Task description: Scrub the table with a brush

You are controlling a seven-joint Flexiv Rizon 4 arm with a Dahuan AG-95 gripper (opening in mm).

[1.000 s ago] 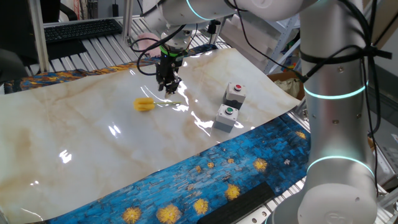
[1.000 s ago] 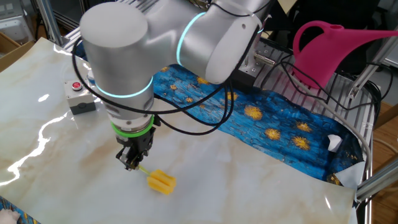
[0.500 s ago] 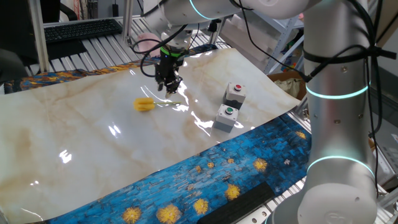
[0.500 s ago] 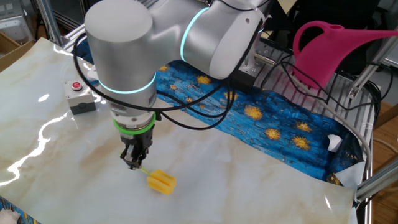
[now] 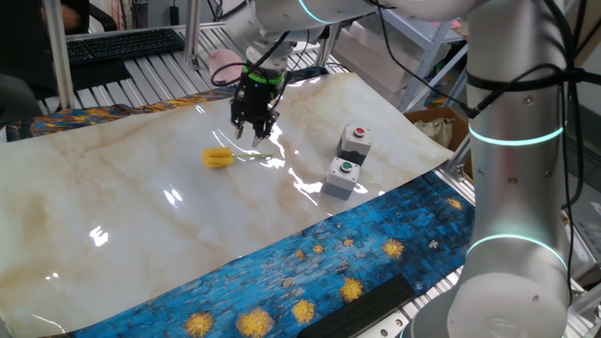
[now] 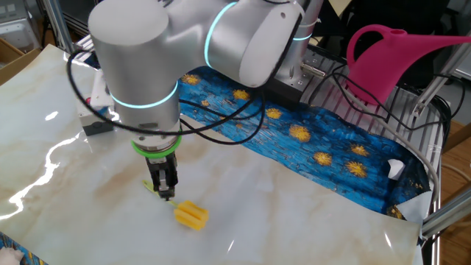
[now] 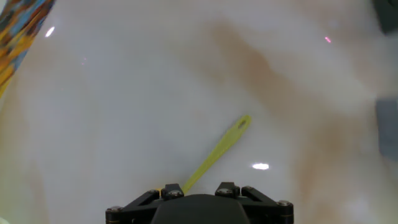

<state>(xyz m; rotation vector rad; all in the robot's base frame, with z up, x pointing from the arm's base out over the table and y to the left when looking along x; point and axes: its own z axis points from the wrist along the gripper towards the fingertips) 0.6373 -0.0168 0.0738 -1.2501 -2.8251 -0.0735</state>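
The yellow brush (image 5: pixel 218 158) lies flat on the cream marble table (image 5: pixel 141 225), its thin handle pointing toward the gripper. My gripper (image 5: pixel 254 133) hangs just above the handle's end, with the fingers spread and nothing held. In the other fixed view the gripper (image 6: pixel 165 194) stands over the handle, just left of the blocky brush head (image 6: pixel 191 215). In the hand view the yellow handle (image 7: pixel 217 152) runs diagonally over the table (image 7: pixel 124 93) and passes under the gripper body (image 7: pixel 199 194). The fingertips and the brush head are out of that view.
Two grey button boxes (image 5: pixel 354 141) (image 5: pixel 342 176) stand on the slab right of the gripper. Blue cloth with yellow flowers (image 5: pixel 329 263) edges the table. A pink watering can (image 6: pixel 397 59) sits on the bench behind, and a keyboard (image 5: pixel 122 42) lies at the back left.
The wrist has turned above the handle and the fingers look wider apart. The brush has not moved.
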